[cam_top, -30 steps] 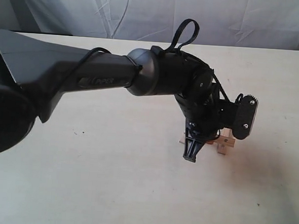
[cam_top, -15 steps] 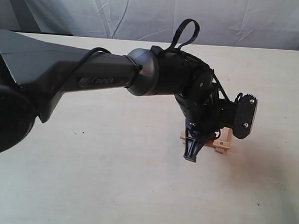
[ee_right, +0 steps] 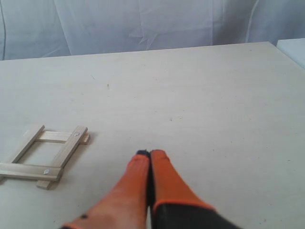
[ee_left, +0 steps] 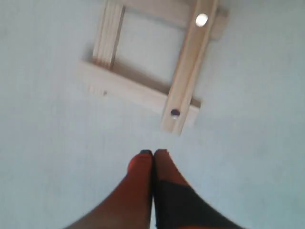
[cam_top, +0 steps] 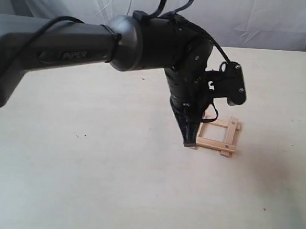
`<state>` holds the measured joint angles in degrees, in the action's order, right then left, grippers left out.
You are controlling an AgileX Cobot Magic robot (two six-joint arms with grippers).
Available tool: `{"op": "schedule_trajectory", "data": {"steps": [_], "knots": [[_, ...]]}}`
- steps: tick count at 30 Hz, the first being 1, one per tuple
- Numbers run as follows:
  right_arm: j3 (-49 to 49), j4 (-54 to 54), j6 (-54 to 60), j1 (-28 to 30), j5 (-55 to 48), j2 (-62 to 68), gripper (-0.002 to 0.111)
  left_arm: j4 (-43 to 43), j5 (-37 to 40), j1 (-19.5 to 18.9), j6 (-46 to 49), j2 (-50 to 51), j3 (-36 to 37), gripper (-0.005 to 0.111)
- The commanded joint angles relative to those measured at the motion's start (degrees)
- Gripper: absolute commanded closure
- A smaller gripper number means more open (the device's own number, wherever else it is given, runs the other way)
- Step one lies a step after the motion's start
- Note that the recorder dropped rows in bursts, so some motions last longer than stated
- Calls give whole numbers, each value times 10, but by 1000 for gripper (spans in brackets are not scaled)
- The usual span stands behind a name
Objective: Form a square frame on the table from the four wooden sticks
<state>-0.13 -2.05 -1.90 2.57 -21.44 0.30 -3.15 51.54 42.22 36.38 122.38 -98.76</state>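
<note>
The four wooden sticks lie as a small square frame (cam_top: 219,135) on the pale table (cam_top: 86,183), their ends overlapping at the corners. My left gripper (cam_top: 189,142) hangs just left of the frame's near left corner, shut and empty. In the left wrist view the square frame (ee_left: 152,71) lies a short way beyond the closed left gripper (ee_left: 153,152), with dark dots at two corners. In the right wrist view my right gripper (ee_right: 150,153) is shut with nothing in it, and the square frame (ee_right: 45,156) rests well off to one side. The right arm does not appear in the exterior view.
A white cloth backdrop (cam_top: 252,19) hangs behind the table's far edge. The left arm's dark body (cam_top: 147,41) reaches across the upper middle of the exterior view. A few small dark specks (cam_top: 80,136) mark the tabletop.
The left arm has lifted and swung back leftward, uncovering the frame. The wrist has turned. All the sticks now show as a whole square.
</note>
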Motion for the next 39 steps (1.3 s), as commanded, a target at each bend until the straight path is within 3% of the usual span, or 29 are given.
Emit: {"op": "schedule_trajectory", "data": {"steps": [1,8,17,28,30,39], "knots": [[1,-1,2,1,5,-3,108,-32,85,-30,-117,-25,-3,107],[1,-1,2,1,5,-3,108,-34,184,-96,-236,-78,-2,107],[1,-1,2,1,5,-3,108,12,118,-163,-289,-258,104,107],[1,2,2,1,7,-3,108,61,-3,-170,-335,-502,286,107],[1,2,2,1,7,-3,108,61,29,-170,-335,-525,286,107],[1,-2,2,1,5,-3,108,16,23,-173,-328,-557,290,107]]}}
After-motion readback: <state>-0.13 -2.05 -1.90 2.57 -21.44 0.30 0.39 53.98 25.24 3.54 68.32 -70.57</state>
